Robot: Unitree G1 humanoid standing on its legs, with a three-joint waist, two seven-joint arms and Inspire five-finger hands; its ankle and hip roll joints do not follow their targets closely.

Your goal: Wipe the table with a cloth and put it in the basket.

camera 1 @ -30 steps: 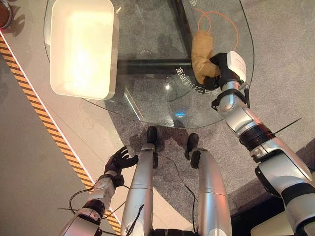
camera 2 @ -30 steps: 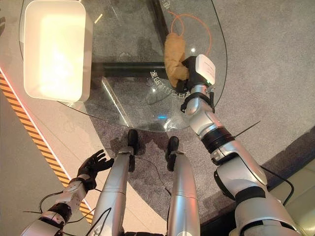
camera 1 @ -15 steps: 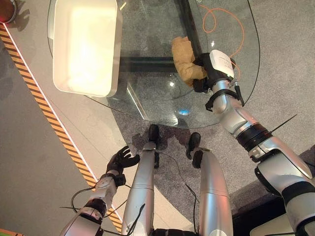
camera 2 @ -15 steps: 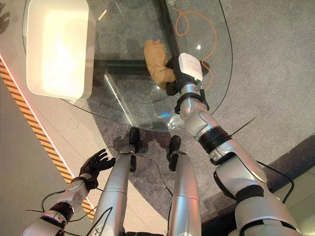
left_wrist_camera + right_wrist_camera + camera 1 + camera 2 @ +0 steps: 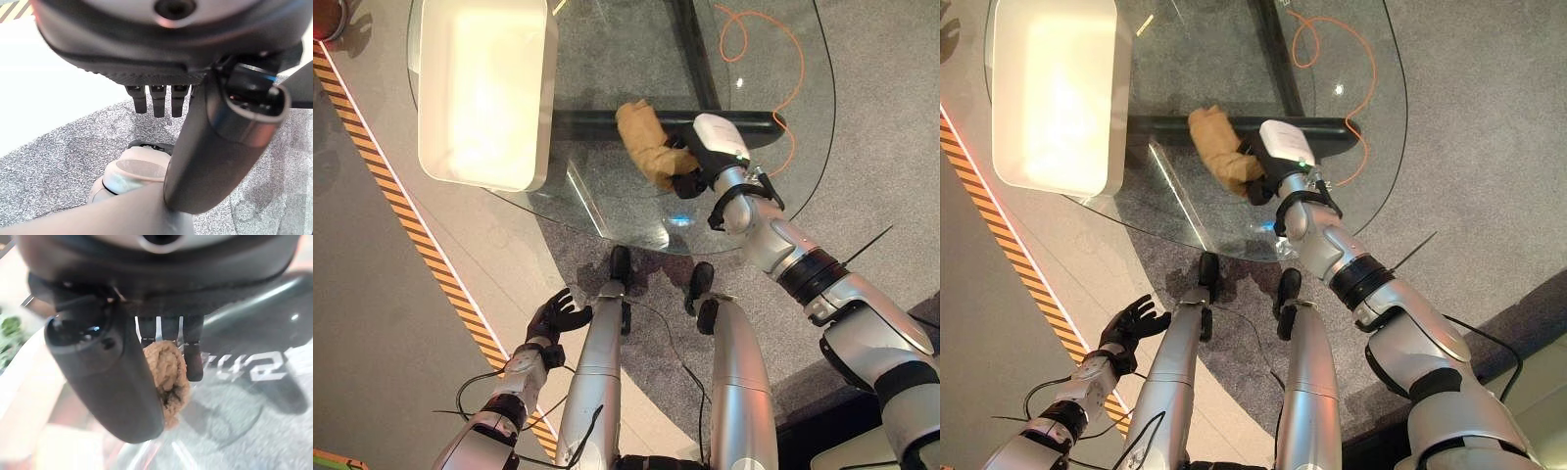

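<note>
On the glass desk (image 5: 607, 59), the right hand (image 5: 690, 162) grips a tan cloth (image 5: 646, 142) bunched near the desk's front edge. A white basket (image 5: 484, 88) sits on the desk, well apart from the cloth. The left hand (image 5: 558, 315), fingers spread, hangs over the floor below the desk.

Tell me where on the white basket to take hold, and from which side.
Judging by its pose, take the basket by its long rim on the side facing the cloth. That rim is bare and nearest the right hand, which is shut on the cloth. The left hand hangs open below the glass table.
</note>
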